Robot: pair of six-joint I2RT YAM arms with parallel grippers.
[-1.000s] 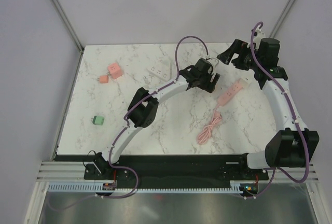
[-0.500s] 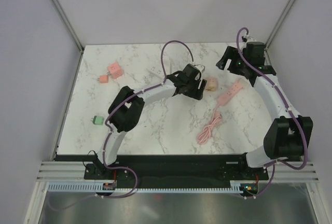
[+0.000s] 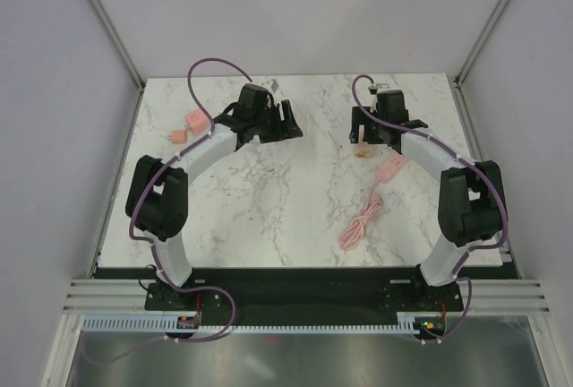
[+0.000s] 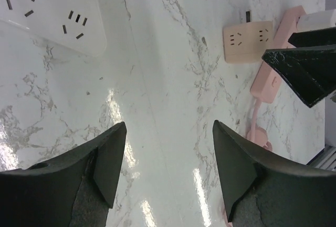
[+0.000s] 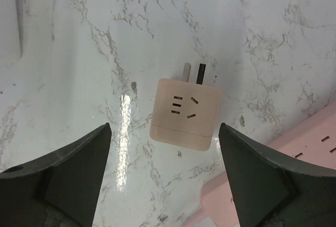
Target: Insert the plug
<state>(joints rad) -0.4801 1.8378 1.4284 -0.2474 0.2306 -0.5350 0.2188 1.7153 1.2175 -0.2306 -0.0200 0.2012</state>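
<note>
The peach plug (image 5: 185, 114) lay flat on the marble table (image 3: 295, 199), on the right side toward the far edge. Its socket face pointed up and its two prongs stuck out along the tabletop. It sat just beside the far end of the pink power strip (image 3: 391, 167), close to it, though the two did not touch. The strip ran diagonally toward the near side, and its pink cable (image 3: 358, 226) ended in a loose coil on the marble.

The right gripper (image 5: 165, 130) hung directly over the plug with its jaws spread wide. In the wrist view one finger stood on each side of the plug with marble showing between, and it held nothing.

The left gripper (image 4: 169, 132) was at the far middle of the table, well apart from the plug. Its jaws were also parted, with only bare marble between them. The white power strip (image 4: 52, 17) lay just beyond its fingertips, its socket slots facing up.

Farther left, near the far edge, sat a pink cube adapter (image 3: 195, 120) with a small orange block (image 3: 179, 135) just beside it.
</note>
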